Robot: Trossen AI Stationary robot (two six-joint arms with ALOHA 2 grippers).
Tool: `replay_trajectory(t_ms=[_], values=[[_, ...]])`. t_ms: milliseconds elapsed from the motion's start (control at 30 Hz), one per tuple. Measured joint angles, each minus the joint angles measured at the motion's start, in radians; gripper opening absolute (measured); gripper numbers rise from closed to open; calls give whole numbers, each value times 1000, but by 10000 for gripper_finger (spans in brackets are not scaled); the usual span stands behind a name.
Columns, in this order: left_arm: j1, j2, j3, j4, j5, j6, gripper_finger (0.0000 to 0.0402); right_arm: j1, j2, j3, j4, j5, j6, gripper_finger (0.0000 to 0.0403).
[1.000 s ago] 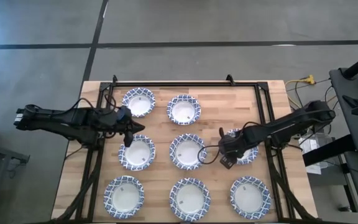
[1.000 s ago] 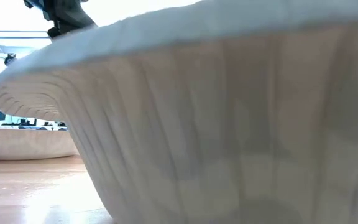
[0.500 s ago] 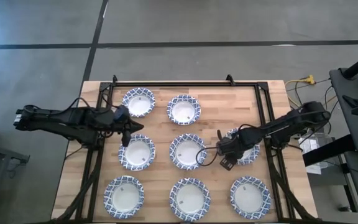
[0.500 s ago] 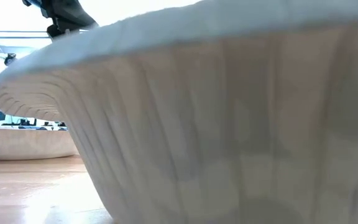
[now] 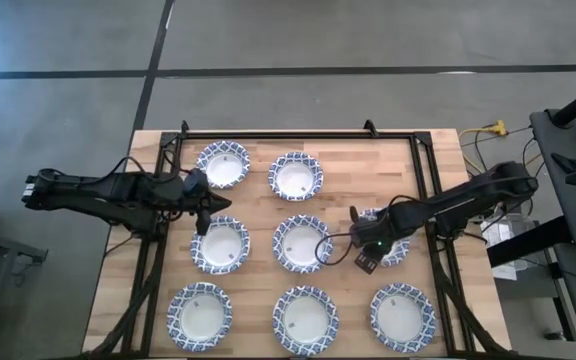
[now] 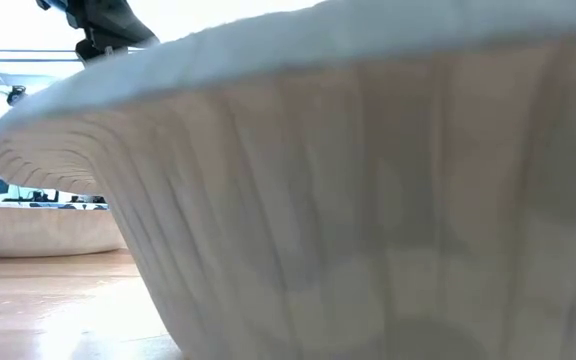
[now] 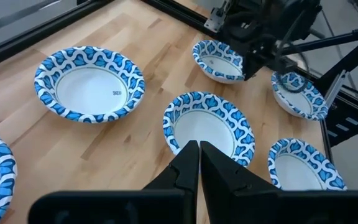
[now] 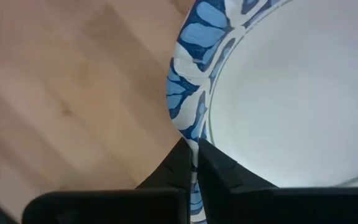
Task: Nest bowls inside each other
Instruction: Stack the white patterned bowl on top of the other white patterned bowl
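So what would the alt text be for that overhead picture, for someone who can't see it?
From above, the robot's right hand is shut on the rim of a blue-and-white bowl at the right of the middle row on a wooden table. Seven more bowls sit apart around it, and the left hand hovers shut by the middle-left bowl.

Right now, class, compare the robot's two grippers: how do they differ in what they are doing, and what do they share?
The right gripper is shut on the rim of the middle-right bowl; the left gripper is shut on nothing. The right gripper sits at that bowl's edge, while the left gripper hovers above the wooden table, beside the middle-left bowl. Both are dark, two-fingered and closed.
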Motion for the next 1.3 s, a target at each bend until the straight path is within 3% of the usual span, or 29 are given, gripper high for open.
replay_trajectory(t_ms=[167, 367, 533, 867, 1100, 1300], values=[[0, 3, 0, 8, 0, -1, 0, 0, -7, 100, 3, 45, -25, 9], [0, 5, 1, 10, 1, -3, 0, 0, 21, 287, -37, 241, -95, 9], [0, 10, 1, 23, 2, -2, 0, 0, 98, 462, -50, 355, -287, 9], [0, 15, 1, 25, -2, 0, 0, 79, 401, 752, -101, 360, -923, 9], [0, 1, 2, 60, -5, -3, 0, 108, 573, 863, -289, 360, -1168, 9], [0, -12, 2, 59, -5, -4, 0, 100, 630, 879, -290, 368, -1238, 9]])
